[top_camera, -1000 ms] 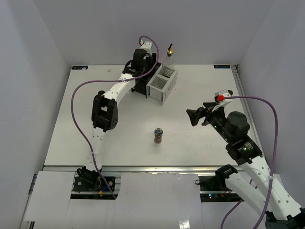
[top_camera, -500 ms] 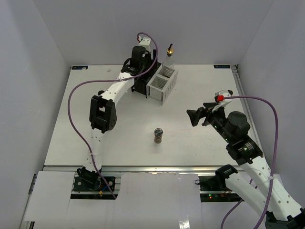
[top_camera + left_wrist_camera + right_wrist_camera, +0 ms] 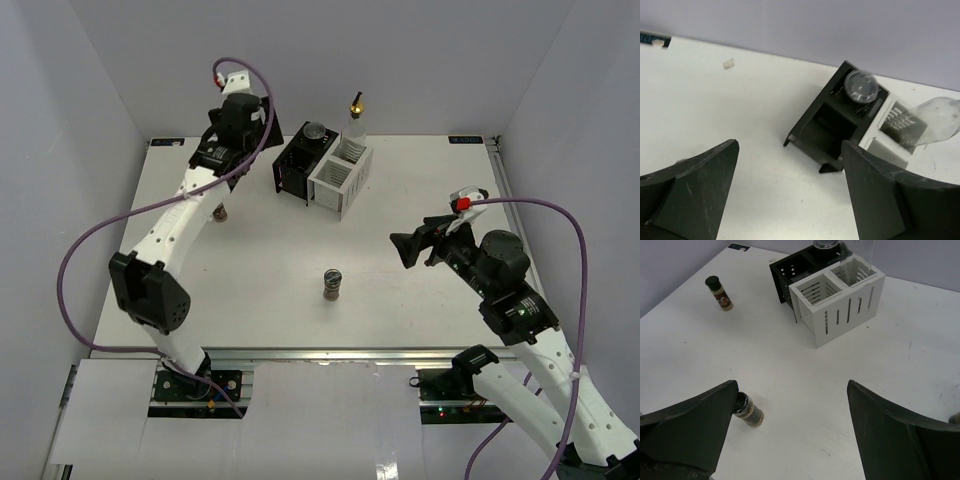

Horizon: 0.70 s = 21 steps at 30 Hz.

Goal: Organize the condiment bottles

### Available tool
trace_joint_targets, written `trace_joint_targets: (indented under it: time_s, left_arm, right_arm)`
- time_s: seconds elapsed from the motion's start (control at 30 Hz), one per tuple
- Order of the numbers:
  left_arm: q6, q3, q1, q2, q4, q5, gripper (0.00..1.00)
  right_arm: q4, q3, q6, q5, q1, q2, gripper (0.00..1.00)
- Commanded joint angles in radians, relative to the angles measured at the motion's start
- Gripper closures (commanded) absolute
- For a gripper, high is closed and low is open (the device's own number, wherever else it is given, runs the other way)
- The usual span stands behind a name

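A grey-lidded jar (image 3: 315, 131) (image 3: 861, 86) stands in the back compartment of the black rack (image 3: 296, 168) (image 3: 826, 131). The tall clear bottle with the brass spout (image 3: 355, 118) (image 3: 939, 117) stands in the back of the white rack (image 3: 340, 176) (image 3: 840, 305). A brown-filled jar (image 3: 334, 284) (image 3: 749, 411) stands alone mid-table, just beside the left finger in the right wrist view. A small dark-capped shaker (image 3: 222, 212) (image 3: 720, 293) stands at the left, partly under the left arm. My left gripper (image 3: 265, 125) (image 3: 789, 147) hangs open and empty, left of the black rack. My right gripper (image 3: 410, 247) (image 3: 791, 385) is open and empty, to the right of the lone jar.
The two slatted racks stand side by side at the back centre, each with an empty front compartment. Grey walls close in the table at the back and both sides. A purple cable loops from each arm.
My left gripper has opened, let go of the grey-lidded jar in the black rack, and swung up and away to the left. The right arm has barely moved.
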State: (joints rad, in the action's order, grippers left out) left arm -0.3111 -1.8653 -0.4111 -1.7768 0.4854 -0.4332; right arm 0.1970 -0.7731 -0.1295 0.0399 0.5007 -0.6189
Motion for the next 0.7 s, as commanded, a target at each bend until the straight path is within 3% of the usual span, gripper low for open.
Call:
trace_joint_targets:
  time_s: [0.0, 0.07, 0.23, 0.43, 0.67]
  left_arm:
    - [-0.150, 0.315, 0.122, 0.196, 0.179, 0.046, 0.07]
    - [-0.179, 0.467, 0.184, 0.271, 0.143, 0.101, 0.10]
    - [-0.174, 0.655, 0.279, 0.390, 0.056, 0.136, 0.14]
    - [-0.156, 0.682, 0.304, 0.361, 0.011, 0.157, 0.21]
    - [-0.120, 0.599, 0.340, 0.240, -0.006, 0.172, 0.19]
  right_arm:
    - [-0.006, -0.048, -0.032, 0.064, 0.004, -0.001, 0.04]
    - [-0.011, -0.037, -0.036, 0.075, 0.004, -0.006, 0.04]
    - [-0.018, -0.019, -0.029, 0.072, 0.004, -0.011, 0.04]
    - [-0.030, 0.001, -0.022, 0.063, 0.002, -0.010, 0.04]
    - [-0.051, 0.017, -0.014, 0.061, 0.002, -0.010, 0.04]
